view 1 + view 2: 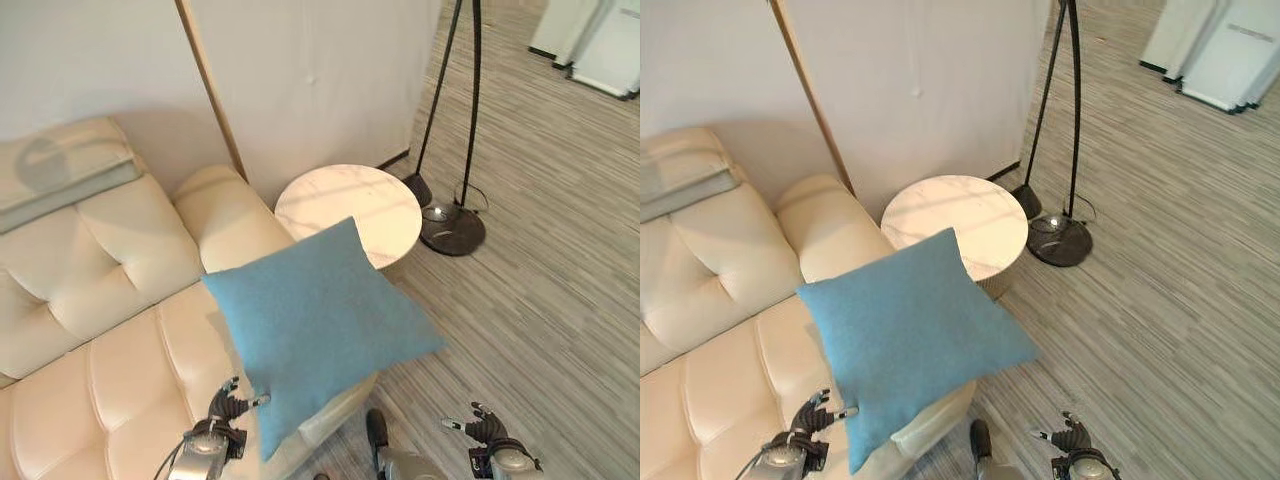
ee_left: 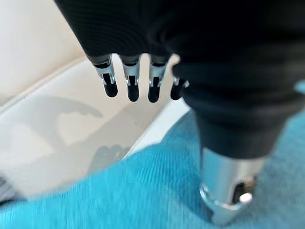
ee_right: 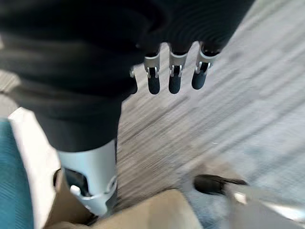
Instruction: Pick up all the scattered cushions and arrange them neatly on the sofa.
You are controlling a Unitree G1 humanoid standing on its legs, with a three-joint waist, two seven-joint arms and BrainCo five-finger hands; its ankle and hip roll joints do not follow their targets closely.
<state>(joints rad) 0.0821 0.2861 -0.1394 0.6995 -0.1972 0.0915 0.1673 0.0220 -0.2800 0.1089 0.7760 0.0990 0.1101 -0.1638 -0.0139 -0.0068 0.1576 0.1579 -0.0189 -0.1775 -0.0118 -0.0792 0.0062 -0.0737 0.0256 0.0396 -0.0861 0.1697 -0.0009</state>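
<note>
A blue square cushion (image 1: 320,320) lies on the front of the cream sofa (image 1: 100,290), its corner hanging past the seat edge towards the floor. My left hand (image 1: 225,415) is over the seat at the cushion's lower left edge. Its fingers (image 2: 132,86) are straight and hold nothing, and its thumb (image 2: 224,200) is just over the blue cloth. My right hand (image 1: 485,430) hovers above the wooden floor to the right of the sofa, open and empty, with its fingers (image 3: 174,78) straight.
A round marble side table (image 1: 350,205) stands behind the cushion by the sofa arm. Right of it is a floor lamp with a dark base (image 1: 452,228). A pale headrest is on the sofa back. White furniture (image 1: 600,45) stands far right.
</note>
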